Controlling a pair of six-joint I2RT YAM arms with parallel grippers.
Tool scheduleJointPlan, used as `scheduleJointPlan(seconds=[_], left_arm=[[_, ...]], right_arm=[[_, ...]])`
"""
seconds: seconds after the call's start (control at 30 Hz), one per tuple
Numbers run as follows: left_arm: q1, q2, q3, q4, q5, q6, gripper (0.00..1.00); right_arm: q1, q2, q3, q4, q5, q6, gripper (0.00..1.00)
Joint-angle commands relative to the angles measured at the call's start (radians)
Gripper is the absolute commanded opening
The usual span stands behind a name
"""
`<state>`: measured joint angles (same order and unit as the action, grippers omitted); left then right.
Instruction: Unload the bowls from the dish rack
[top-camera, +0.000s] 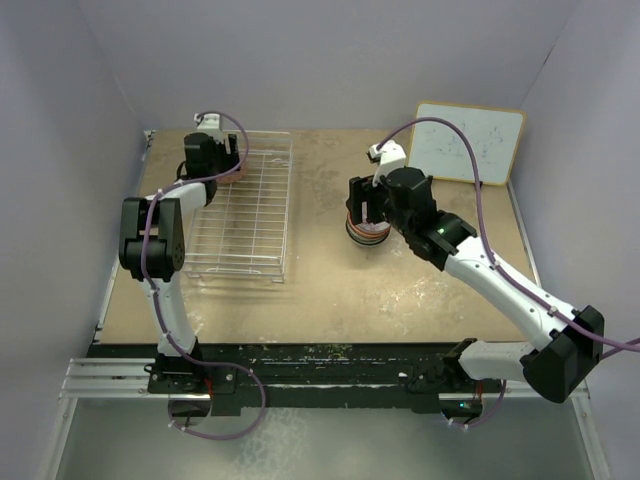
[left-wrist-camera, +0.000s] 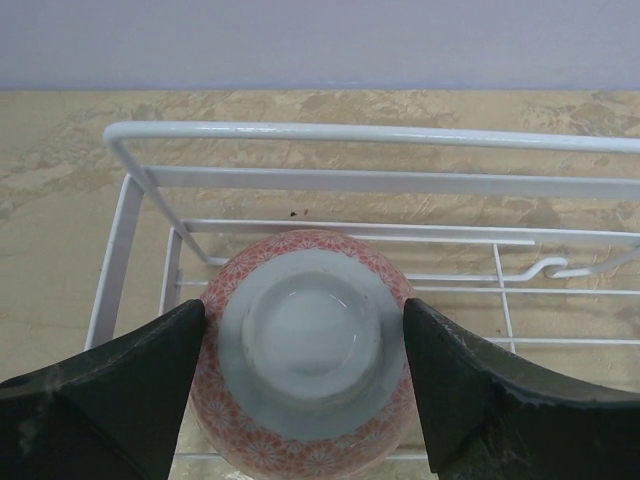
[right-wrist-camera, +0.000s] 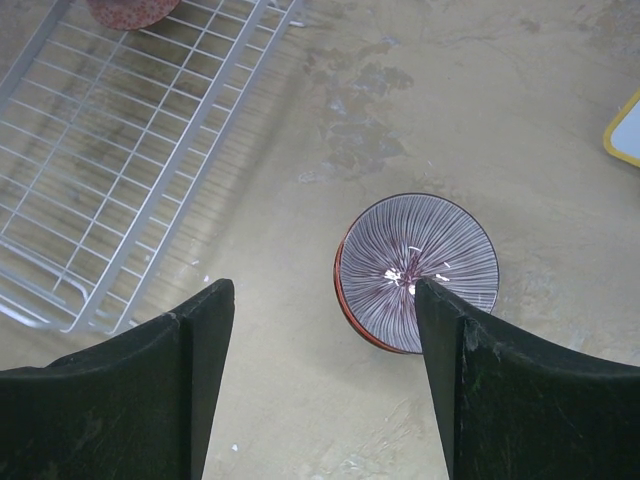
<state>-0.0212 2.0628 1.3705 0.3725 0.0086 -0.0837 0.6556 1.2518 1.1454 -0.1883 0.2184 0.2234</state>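
One pink patterned bowl (left-wrist-camera: 305, 350) lies upside down, white foot ring up, at the far end of the dish rack (top-camera: 245, 215). My left gripper (left-wrist-camera: 303, 310) is open and straddles it, fingertips level with its sides. It shows in the top view (top-camera: 226, 163) at the rack's far left corner. A stack of bowls (top-camera: 366, 230) stands on the table right of the rack, with a purple striped bowl (right-wrist-camera: 420, 265) on top and a red-orange rim under it. My right gripper (right-wrist-camera: 322, 290) hangs open and empty above the stack's left side.
A white framed board (top-camera: 468, 142) leans at the back right; its yellow edge shows in the right wrist view (right-wrist-camera: 625, 130). The rack's wire grid (right-wrist-camera: 130, 150) holds no other bowl that I can see. Walls close the left, back and right.
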Motion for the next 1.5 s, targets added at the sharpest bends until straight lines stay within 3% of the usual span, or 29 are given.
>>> scheduleJointPlan(seconds=[0.0,0.07,0.2,0.4,0.63,1.03,1.47], left_arm=[[-0.001,0.01,-0.053,0.078,-0.033,0.025,0.79],[-0.001,0.005,-0.084,0.112,-0.047,0.034,0.74],[0.0,-0.007,-0.127,0.161,-0.067,0.035,0.48],[0.0,-0.038,-0.122,0.138,-0.061,0.048,0.21],[-0.002,-0.149,-0.127,0.038,-0.026,0.042,0.01],[-0.002,-0.267,-0.072,-0.171,0.097,-0.046,0.0],[0.021,-0.375,-0.1,-0.184,0.248,-0.305,0.0]], right_arm=[[0.0,-0.023,-0.012,0.038,0.021,-0.008,0.74],[0.0,-0.028,-0.019,0.042,0.022,-0.004,0.74],[-0.001,-0.033,-0.029,0.044,0.023,0.0,0.73],[0.001,-0.027,-0.003,0.032,0.006,-0.012,0.73],[0.0,-0.009,-0.003,0.047,-0.026,-0.011,0.72],[0.0,0.022,-0.013,0.125,-0.171,0.049,0.72],[0.0,0.283,0.168,0.248,-0.402,0.177,0.72]])
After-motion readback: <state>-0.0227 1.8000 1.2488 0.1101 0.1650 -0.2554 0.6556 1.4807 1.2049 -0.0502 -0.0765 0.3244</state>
